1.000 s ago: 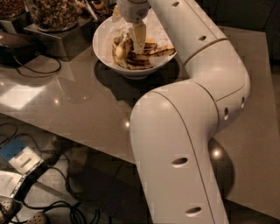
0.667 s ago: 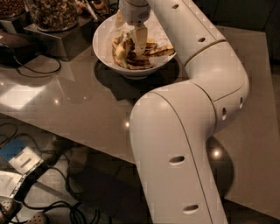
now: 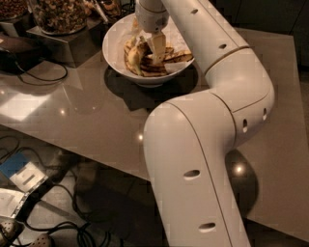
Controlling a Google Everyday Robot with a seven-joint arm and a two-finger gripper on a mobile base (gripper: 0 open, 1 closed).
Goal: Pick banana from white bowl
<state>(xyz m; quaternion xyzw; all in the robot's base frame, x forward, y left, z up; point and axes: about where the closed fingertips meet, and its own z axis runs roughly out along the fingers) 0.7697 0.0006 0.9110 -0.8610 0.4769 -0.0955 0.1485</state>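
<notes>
Claw [image 3: 155, 47] lowered inside one white bowl [image 3: 112, 59], grip state impossible to tell, one banana [image 3: 132, 54] just beside claw, two glass jars [image 3: 60, 14] beyond, one worktop [image 3: 87, 113] beneath.

Likely an office snack corner or lab: glass jars of nuts [image 3: 60, 14] at the grey table's [image 3: 87, 111] far-left corner, loose cables [image 3: 72, 226] on the floor below its near edge. The gripper [image 3: 152, 46] hangs inside the white bowl [image 3: 116, 43] by the far edge.
</notes>
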